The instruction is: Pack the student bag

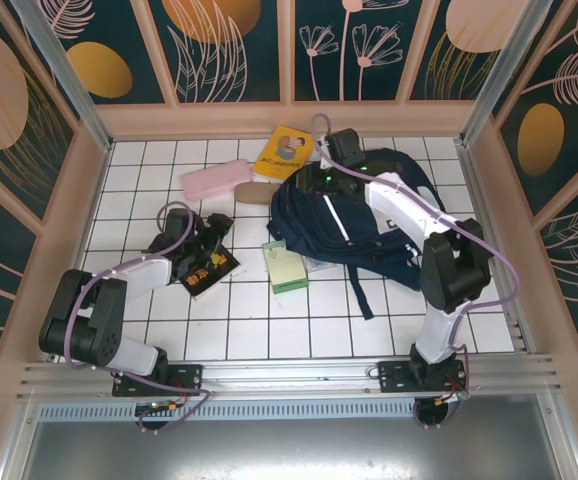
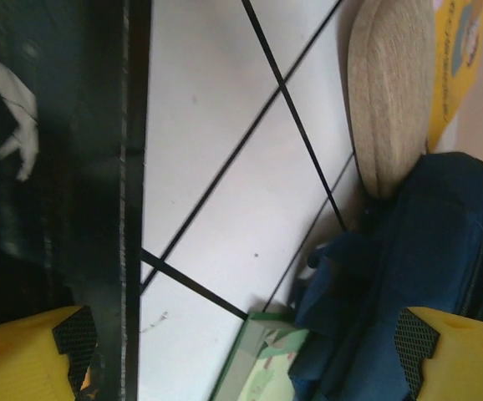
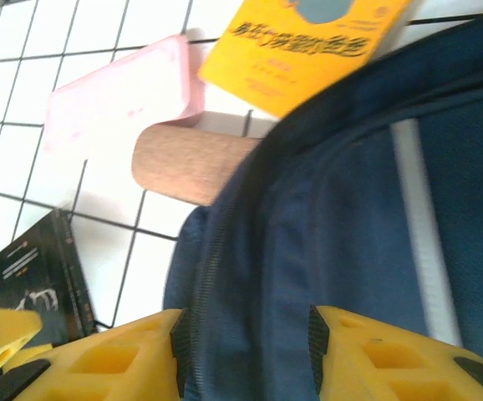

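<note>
Yellow fingers of the right gripper [image 3: 243, 351] sit at the bottom of the right wrist view, jaws apart. Navy fabric of the student bag [image 3: 350, 209] fills the gap between them, next to a zip line. No visible pinch.

Top view: right gripper [image 1: 321, 185] is centre-top of frame, on the upper left part of the student bag [image 1: 369, 225]. The bag lies flat right of centre on the white tiled table [image 1: 149, 170], white stripe up, a dark strap trailing toward the lower edge.

Around that gripper in the wrist view:
- tan roll-shaped pouch [image 3: 187, 163] left of centre, touching the bag edge
- yellow book [image 3: 300, 50] at the top, black Chinese title, too blurred to read
- pink case [image 3: 124, 100] upper left, just beside the pouch
- black book [image 3: 37, 276] lower left, small white print, unreadable

Left gripper [image 2: 246, 342]: jaws wide apart, nothing between them, tips at the bottom corners of the left wrist view. Black book [image 2: 58, 167] runs down the left side with a white graphic. Green booklet [image 2: 258, 359] is bottom centre, against the bag [image 2: 425, 251]. Pouch [image 2: 388, 92] and yellow book [image 2: 459, 58] are upper right.

Top view: left gripper [image 1: 209, 245] is left of centre over the black book [image 1: 212, 268]. Green booklet [image 1: 287, 268] lies centre frame at the bag's left edge. The yellow book [image 1: 284, 152] cover shows a cartoon figure.
</note>
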### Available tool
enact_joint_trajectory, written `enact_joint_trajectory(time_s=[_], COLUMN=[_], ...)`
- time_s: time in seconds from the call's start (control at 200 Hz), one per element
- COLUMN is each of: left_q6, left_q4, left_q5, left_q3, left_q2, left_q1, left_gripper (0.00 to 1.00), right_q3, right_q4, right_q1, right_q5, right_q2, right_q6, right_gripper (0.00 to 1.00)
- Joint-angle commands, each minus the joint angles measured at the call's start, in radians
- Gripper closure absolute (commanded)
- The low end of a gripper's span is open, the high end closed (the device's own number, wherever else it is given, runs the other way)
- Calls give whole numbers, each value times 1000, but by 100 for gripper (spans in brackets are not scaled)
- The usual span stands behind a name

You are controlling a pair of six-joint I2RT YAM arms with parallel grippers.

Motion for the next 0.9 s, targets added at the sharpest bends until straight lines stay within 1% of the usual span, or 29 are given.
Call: enact_joint_trajectory(time_s=[0.0,0.075,0.135,0.295,0.37,0.475,0.65,0.71,0.77,0.896], left_q6=[98,168,208,307,357,408,430,430,427,418], left_q4=[-220,-337,-390,-428,-444,-456,-451,-434,-425,-439], left_q5=[-115,-172,-205,-239,-273,-305,-330,-322,-311,-317], left_q3=[83,116,113,41,25,14,-15,-29,-40,-47], left_q2=[-51,-60,-77,-143,-160,-155,-128,-125,-119,-114], left_q1=[7,22,48,145,164,169,169,169,169,169], left_gripper=[6,7,10,25,35,41,54,55,59,60], right_q3=[64,105,137,219,243,279,355,388,414,462], right_q4=[2,6,13,19,32,47,42,28,21,11], right_q1=[56,94,119,169,186,211,247,258,268,285], right_q5=[-54,-65,-78,-114,-137,-156,-190,-198,-207,-223], right_q2=[71,110,141,228,266,323,430,464,495,548], right_q6=[7,6,2,-4,2,3,-4,-10,-14,-16], right_gripper=[55,55,55,56,57,58,60,61,62,62])
